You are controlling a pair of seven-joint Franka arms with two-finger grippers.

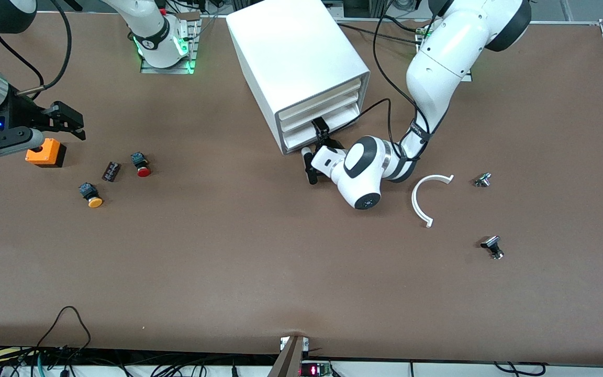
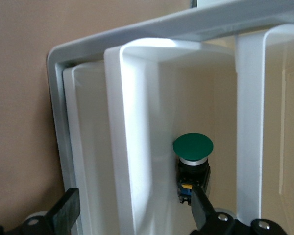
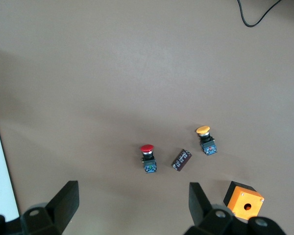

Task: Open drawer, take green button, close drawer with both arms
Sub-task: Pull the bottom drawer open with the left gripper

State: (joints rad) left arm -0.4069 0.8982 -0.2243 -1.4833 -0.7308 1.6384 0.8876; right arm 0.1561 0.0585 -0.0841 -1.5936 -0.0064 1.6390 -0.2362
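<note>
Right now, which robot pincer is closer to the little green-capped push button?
The left pincer. It is open at the white drawer cabinet, one finger beside the green-capped push button. The right pincer hangs open over the orange box at the right arm's end.

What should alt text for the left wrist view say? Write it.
A green-capped button sits inside a white drawer of the cabinet, seen close up. The left gripper is open, one of its black fingers just in front of the button.
</note>
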